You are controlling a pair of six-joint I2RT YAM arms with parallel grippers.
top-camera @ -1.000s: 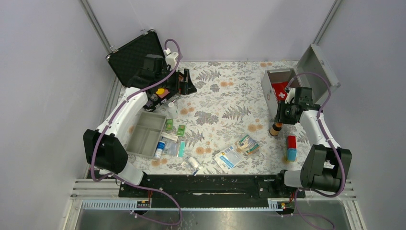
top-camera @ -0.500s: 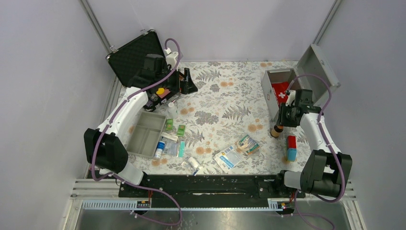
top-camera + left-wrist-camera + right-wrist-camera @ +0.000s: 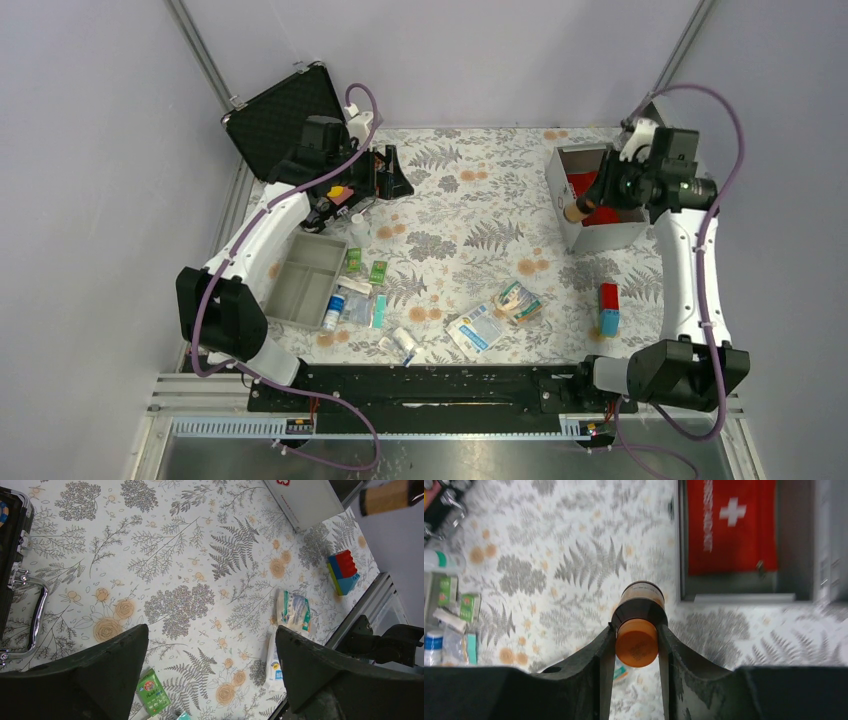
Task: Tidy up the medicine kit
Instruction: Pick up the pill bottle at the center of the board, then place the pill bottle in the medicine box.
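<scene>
- My right hand (image 3: 636,630) is clamped on a brown bottle (image 3: 640,602). One finger presses each side of it, just behind its orange cap (image 3: 636,642).
- The bottle is lifted clear of the flowered surface (image 3: 470,200) and is tilted in my grip.
- The medicine kit (image 3: 612,237), a silver-grey metal box, stands open at the far right of the surface.
- A red first-aid pouch (image 3: 729,525) with a white cross lies inside the kit.
- From above, the bottle hangs by the kit's near-left rim. I cannot tell whether it has crossed over the opening.
- My left hand (image 3: 210,645) is spread wide and holds nothing. It is on the far left by the black foam-lined case (image 3: 275,115), raised above the surface.
- A grey tray (image 3: 305,280) sits near my left arm, with small boxes, tubes and a vial bunched just beside its right edge.
- Two packets (image 3: 518,300) lie near the middle front.
- A red and blue block (image 3: 608,308) stands apart on the right, nearer to me than the kit.
</scene>
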